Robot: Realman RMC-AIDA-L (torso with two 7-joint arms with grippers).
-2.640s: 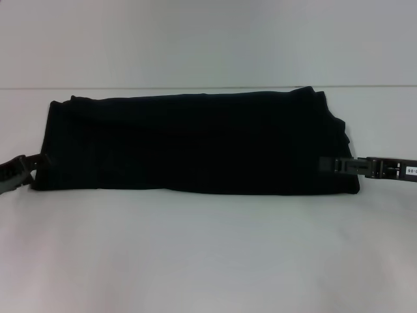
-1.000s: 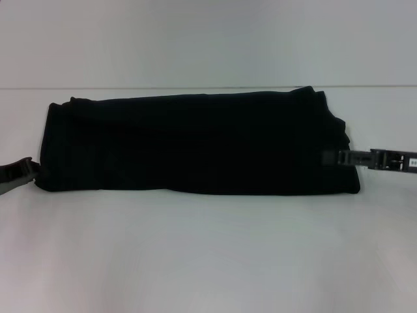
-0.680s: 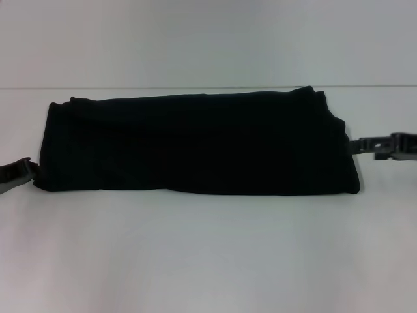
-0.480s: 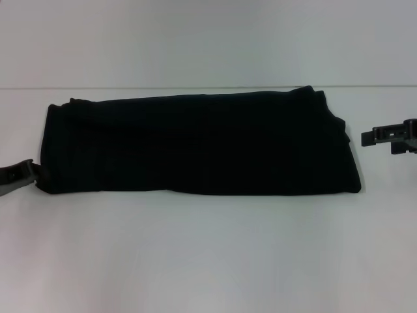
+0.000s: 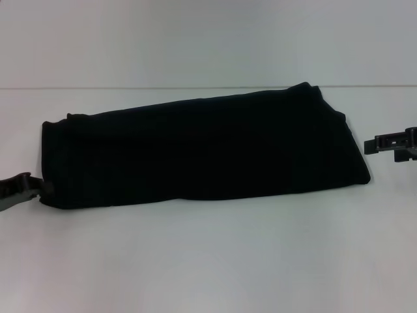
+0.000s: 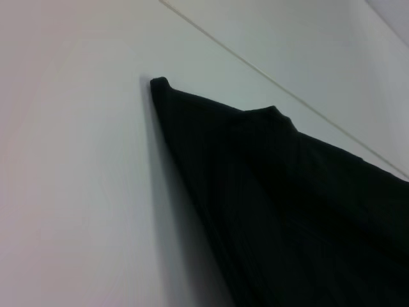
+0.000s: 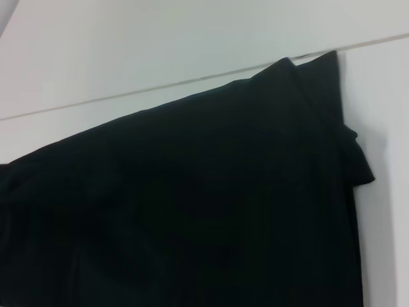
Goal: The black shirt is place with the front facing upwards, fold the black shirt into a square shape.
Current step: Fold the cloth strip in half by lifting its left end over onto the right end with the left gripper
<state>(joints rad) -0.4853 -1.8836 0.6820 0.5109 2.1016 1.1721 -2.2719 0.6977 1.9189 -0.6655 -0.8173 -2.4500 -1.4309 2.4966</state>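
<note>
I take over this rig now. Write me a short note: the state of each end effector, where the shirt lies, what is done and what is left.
Left end effector: low at the shirt's left end, touching or nearly touching its near corner.
Right end effector: off the shirt's right end, clear of the cloth, holding nothing.
The black shirt: on the white table, folded into a long band running left to right, lying slightly askew.
Done: the lengthwise folds; no lettering shows.
Left: fold the band across its length into a square.
</note>
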